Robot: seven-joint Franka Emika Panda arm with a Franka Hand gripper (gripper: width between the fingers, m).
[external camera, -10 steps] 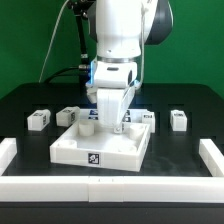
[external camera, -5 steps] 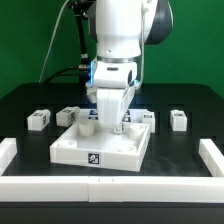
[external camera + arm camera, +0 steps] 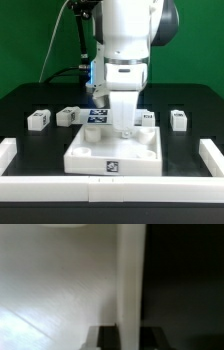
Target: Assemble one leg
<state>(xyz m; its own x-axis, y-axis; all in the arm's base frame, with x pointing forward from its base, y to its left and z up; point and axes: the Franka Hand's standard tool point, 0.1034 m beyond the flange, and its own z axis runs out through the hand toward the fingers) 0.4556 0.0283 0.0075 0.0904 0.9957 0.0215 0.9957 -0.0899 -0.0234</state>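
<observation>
The large flat white square panel [image 3: 112, 152] with a marker tag on its front lies in the middle of the black table. My gripper [image 3: 125, 128] reaches straight down onto its far part. In the wrist view the panel's thin white edge [image 3: 130, 280] runs between my two dark fingers [image 3: 104, 338], and the gripper [image 3: 130, 335] is shut on it. Several legs, small white tagged blocks, stand behind the panel: two on the exterior view's left [image 3: 38, 120] [image 3: 68, 116], one at the far right [image 3: 178, 119], and one close beside my gripper [image 3: 148, 118].
The marker board [image 3: 97, 115] lies behind the panel, partly hidden by the arm. Low white walls border the table at the front [image 3: 110, 188], the left [image 3: 8, 150] and the right [image 3: 212, 152].
The arm and the square panel have moved together toward the exterior view's right. The legs have not moved.
</observation>
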